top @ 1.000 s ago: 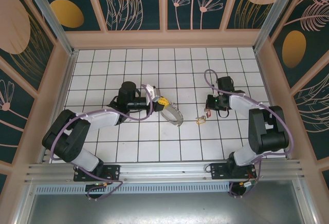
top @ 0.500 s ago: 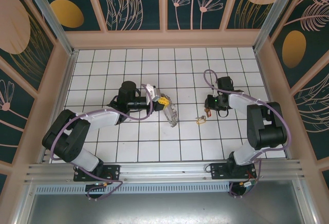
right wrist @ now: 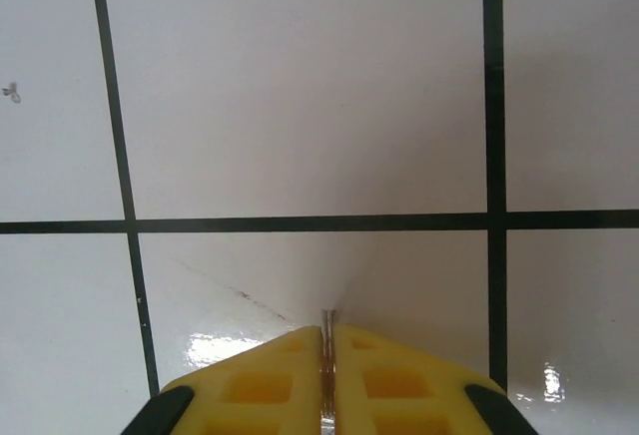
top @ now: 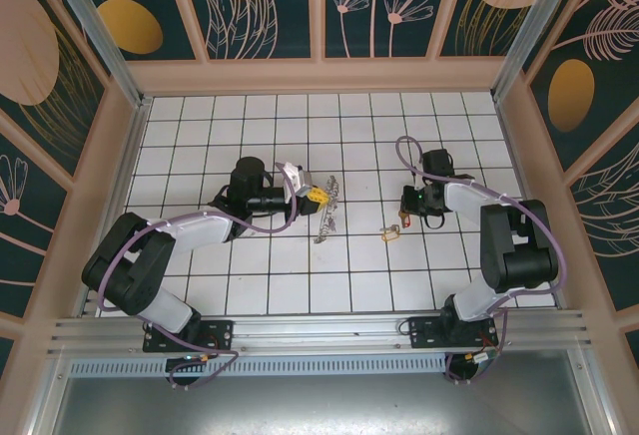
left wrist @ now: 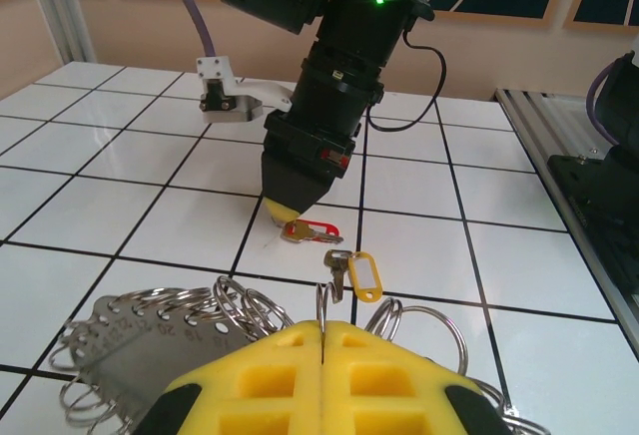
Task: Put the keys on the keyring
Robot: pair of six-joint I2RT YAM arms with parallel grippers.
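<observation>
The keyring [left wrist: 130, 330] is a silver plate fringed with wire rings; in the top view it hangs edge-on, the keyring [top: 325, 217] just right of my left gripper [top: 318, 197]. My left gripper [left wrist: 322, 325] is shut on one of its thin rings. The keys [left wrist: 312, 230], brass with a red head, lie on a tile with one end at the tip of my right gripper [left wrist: 290, 206]. In the right wrist view my right gripper [right wrist: 326, 327] points down at the floor, shut on a thin metal edge. From above, the keys [top: 398, 225] lie beside the right gripper [top: 402, 219].
A small key with a yellow tag [left wrist: 351, 275] lies on the tiles between the keyring and the red-headed keys. White tiled floor [top: 300, 126] stretches to the back. Pink walls [top: 120, 156] close in both sides, and a metal rail [top: 319, 330] runs along the front.
The keyring has turned in my left gripper from a broad arc to edge-on and shifted slightly left. The right gripper has barely moved over the keys.
</observation>
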